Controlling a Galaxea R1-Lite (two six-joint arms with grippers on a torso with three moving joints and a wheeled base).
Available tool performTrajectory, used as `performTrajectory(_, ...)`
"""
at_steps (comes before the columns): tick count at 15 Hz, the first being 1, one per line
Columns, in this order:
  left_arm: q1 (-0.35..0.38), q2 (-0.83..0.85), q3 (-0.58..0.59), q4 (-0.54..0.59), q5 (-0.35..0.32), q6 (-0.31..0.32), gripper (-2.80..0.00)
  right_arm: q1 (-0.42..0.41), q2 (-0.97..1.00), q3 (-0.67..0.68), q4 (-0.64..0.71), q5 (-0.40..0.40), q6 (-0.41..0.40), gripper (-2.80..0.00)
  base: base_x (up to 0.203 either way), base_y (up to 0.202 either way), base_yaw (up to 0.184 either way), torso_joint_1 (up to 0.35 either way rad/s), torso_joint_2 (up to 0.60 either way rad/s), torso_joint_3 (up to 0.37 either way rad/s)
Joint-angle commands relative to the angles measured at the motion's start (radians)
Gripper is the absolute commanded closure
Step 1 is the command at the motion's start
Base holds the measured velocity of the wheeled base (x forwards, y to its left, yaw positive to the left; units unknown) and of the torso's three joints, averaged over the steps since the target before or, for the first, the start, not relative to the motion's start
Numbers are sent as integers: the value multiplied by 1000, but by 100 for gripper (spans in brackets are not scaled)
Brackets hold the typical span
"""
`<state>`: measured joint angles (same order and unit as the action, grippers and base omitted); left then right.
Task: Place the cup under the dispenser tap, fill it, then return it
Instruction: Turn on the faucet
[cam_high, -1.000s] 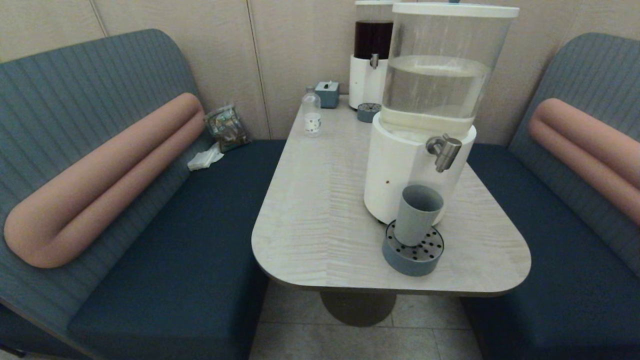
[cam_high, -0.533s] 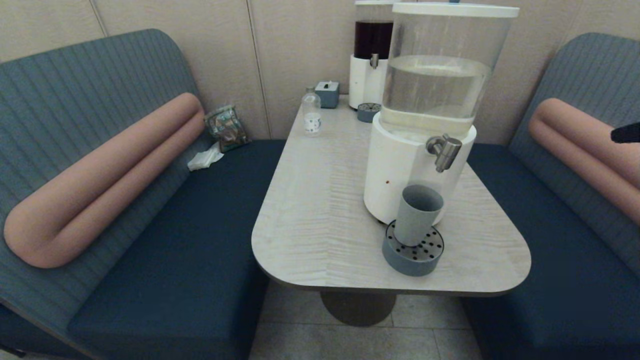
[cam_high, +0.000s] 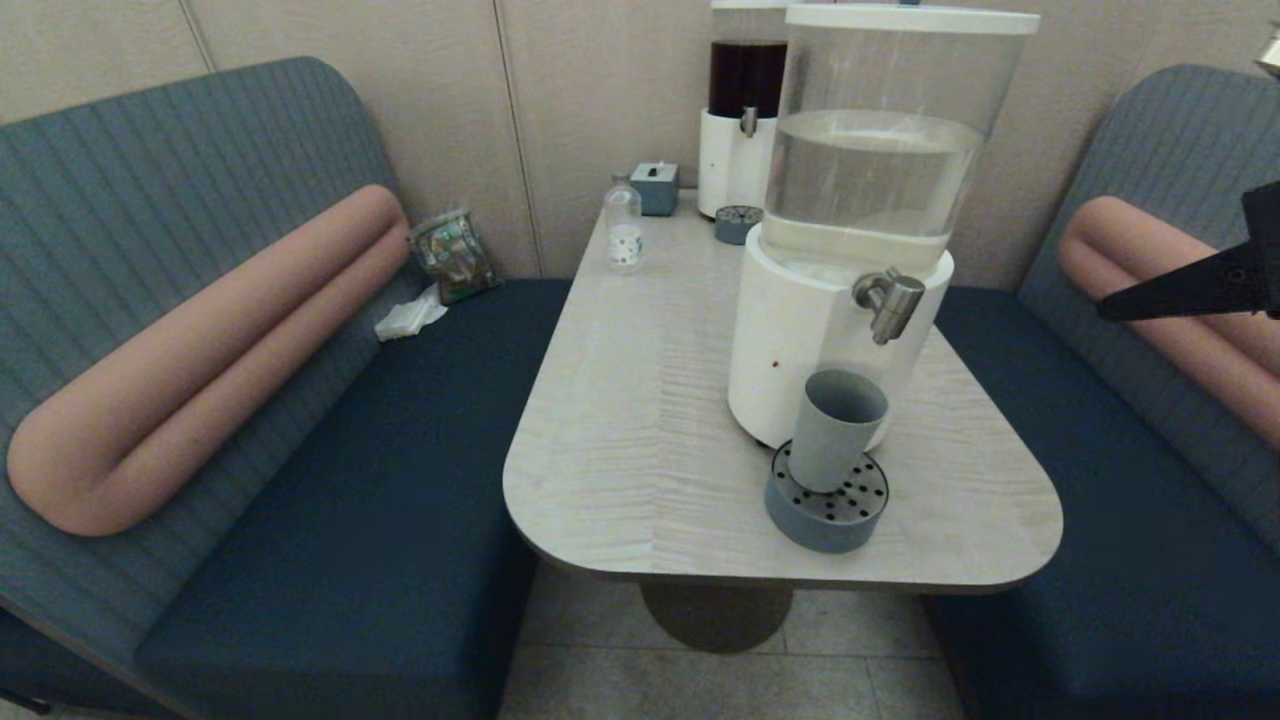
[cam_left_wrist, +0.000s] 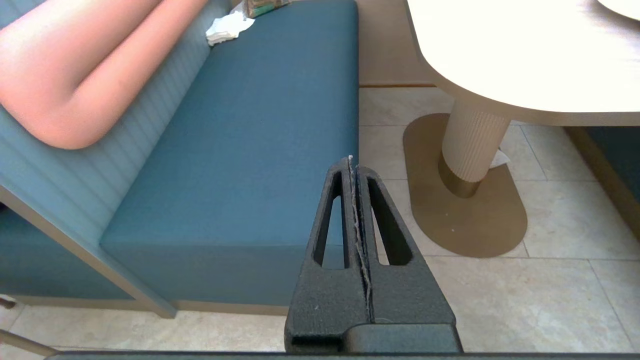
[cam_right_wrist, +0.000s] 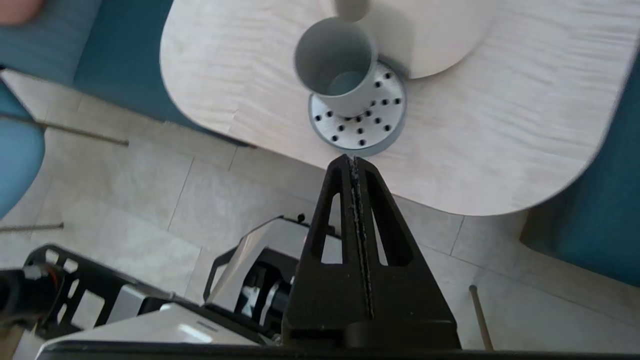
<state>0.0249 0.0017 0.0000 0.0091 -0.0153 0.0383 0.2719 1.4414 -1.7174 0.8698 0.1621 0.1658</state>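
Reaching further in from the right edge of the head view than half a second ago, the black right gripper (cam_high: 1110, 313) is now showing as a long dark wedge over the right-hand bench, high and well apart from the table, with its arm cut off by the frame. Its two fingers are lying pressed together in the right wrist view (cam_right_wrist: 354, 162), pinching nothing. Nearest on the pale wood-grain table (cam_high: 640, 450) is sitting the squat grey-blue round tray with a perforated steel top (cam_high: 826, 500), and the plain matte grey-blue tapered cup (cam_high: 835, 428) is standing upright on it, its base hiding part of the holes; whether it holds any liquid is hard to make out. Just above the cup the short brushed-steel dispenser tap (cam_high: 889, 302) is bending downward from the large white-based dispenser with a clear-liquid tank (cam_high: 870, 200). Farther back, a small clear bottle with a white label (cam_high: 624, 236) is standing near the wall. The left gripper (cam_left_wrist: 354, 165) is hanging low beside the blue bench seat (cam_left_wrist: 240, 165), fingers closed flat against each other, out of the head view.
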Motion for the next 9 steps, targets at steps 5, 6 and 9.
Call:
performTrajectory(5, 0, 1, 2, 0, 0, 0, 0, 27, 86, -16, -70, -3, -1, 0, 0, 0, 0, 0, 0, 0)
performTrajectory(6, 1, 1, 2, 0, 0, 0, 0, 27, 104, -21, -84, -3, 1, 0, 0, 0, 0, 0, 0, 0)
performTrajectory(9, 1, 1, 2, 0, 0, 0, 0, 28, 148, -48, -108, -1, 19, 0, 0, 0, 0, 0, 0, 0)
